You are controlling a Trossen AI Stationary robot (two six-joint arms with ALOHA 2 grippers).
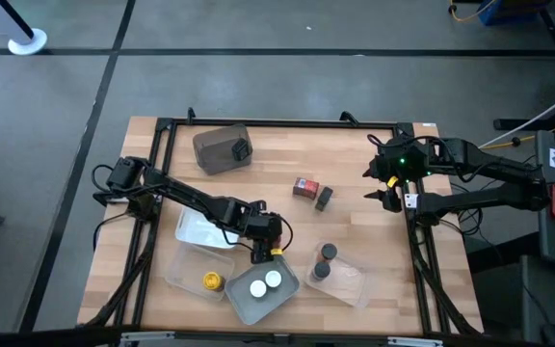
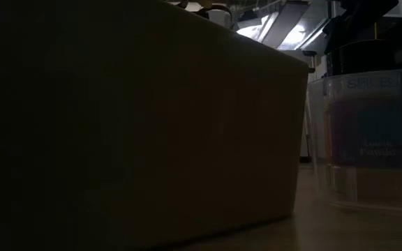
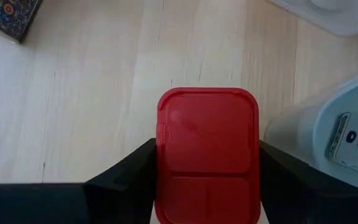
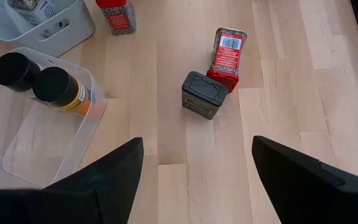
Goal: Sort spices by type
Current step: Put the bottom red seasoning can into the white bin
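Observation:
My left gripper [image 1: 263, 248] is at the table's middle near side, beside the grey tray [image 1: 242, 306], and is shut on a red-lidded spice box [image 3: 207, 149], also seen in the right wrist view [image 4: 115, 15]. A second red box [image 1: 304, 187] lies flat on the table beside a black box [image 1: 324, 198]. Two dark-lidded jars [image 1: 325, 260] stand in a clear tray. Two white-lidded jars [image 1: 265, 283] sit in the grey tray, and a yellow-lidded jar [image 1: 212, 280] in another clear tray. My right gripper [image 4: 197, 180] is open above bare wood at the table's right side. My left gripper pinches the red spice box between its two fingers [image 3: 135, 171], one on each long side just below the red lid [image 3: 166, 162]. The fingers come from above, pointing down. The box stands upright. Whether its base is on the table, I cannot tell.
A brown tub [image 1: 222, 147] stands at the far left of the table and a white tray [image 1: 193, 231] lies under my left arm. Bare wood lies between the two loose boxes and the clear tray [image 4: 39, 149]. The low view is mostly blocked by a dark box.

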